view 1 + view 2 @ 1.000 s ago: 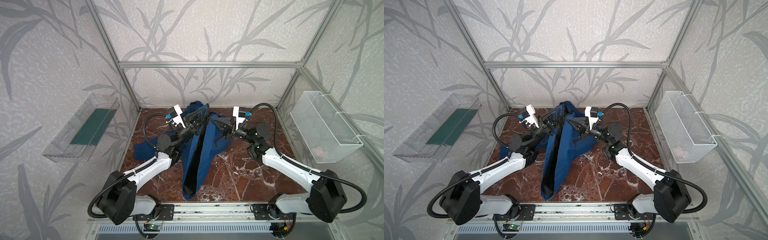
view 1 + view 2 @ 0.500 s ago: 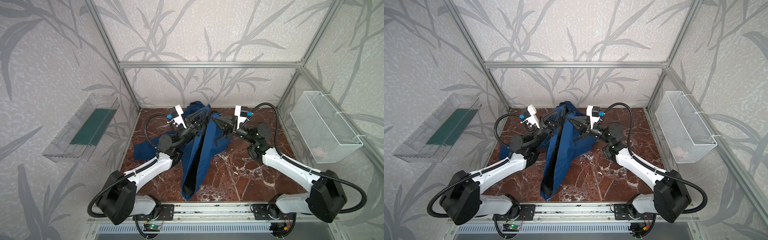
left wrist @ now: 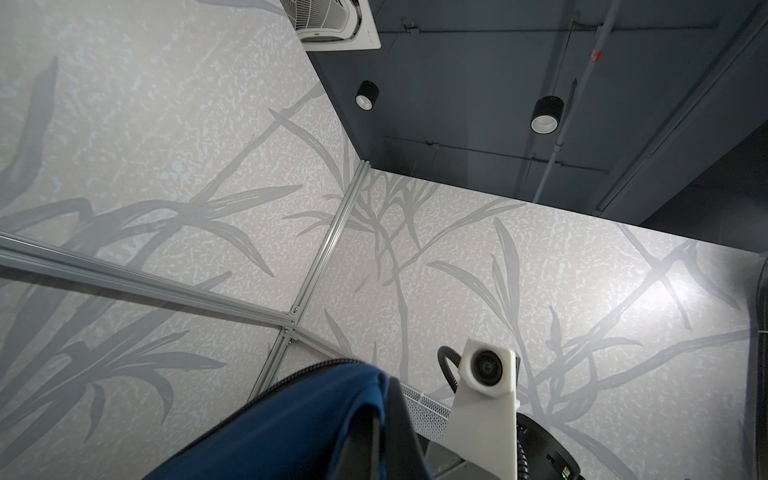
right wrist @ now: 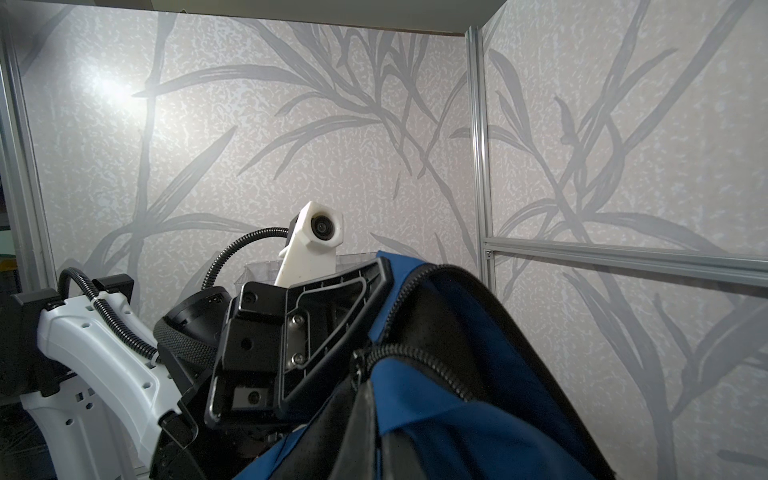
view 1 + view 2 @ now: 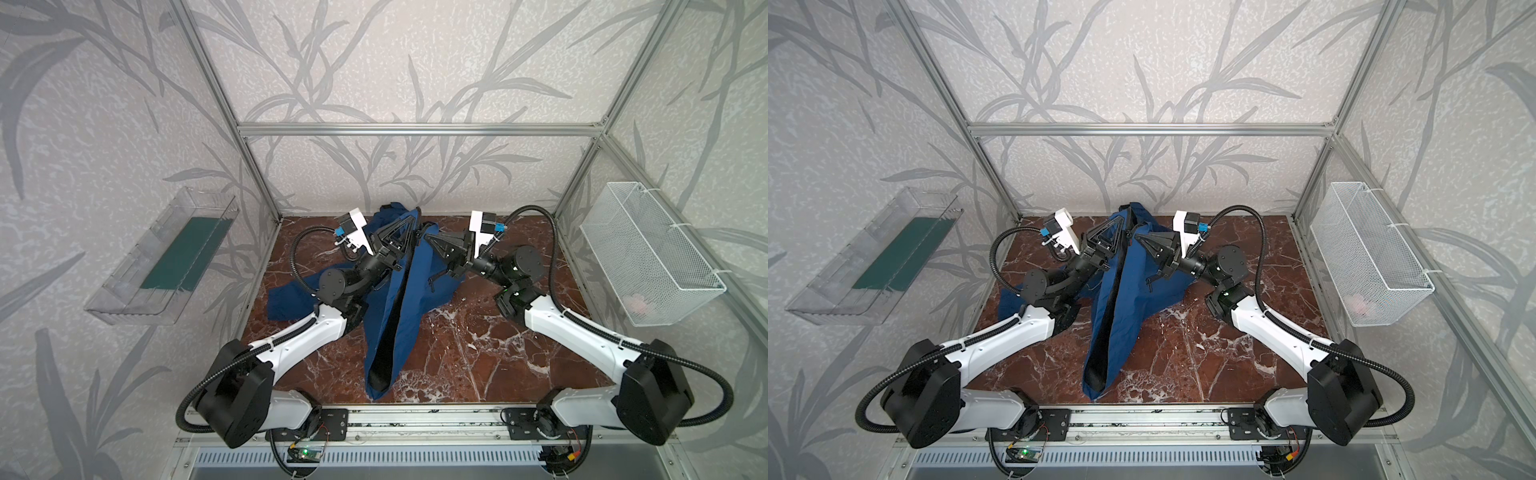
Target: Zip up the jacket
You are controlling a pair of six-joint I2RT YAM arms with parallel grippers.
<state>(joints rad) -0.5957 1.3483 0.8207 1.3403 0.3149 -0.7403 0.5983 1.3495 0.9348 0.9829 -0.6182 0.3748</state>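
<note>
jacket (image 5: 419, 291) navy, black lining showing, front unzipped, tented; left gripper (image 5: 410, 222), right gripper (image 5: 427, 237) clamped on upper edges.

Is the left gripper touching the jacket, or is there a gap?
Touching. The right wrist view shows the left gripper closed on a raised edge of the jacket, with no gap between them.

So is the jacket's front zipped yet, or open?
Open. In both top views the jacket hangs parted, black lining showing between its front edges; the right wrist view shows unjoined zipper teeth.
</note>
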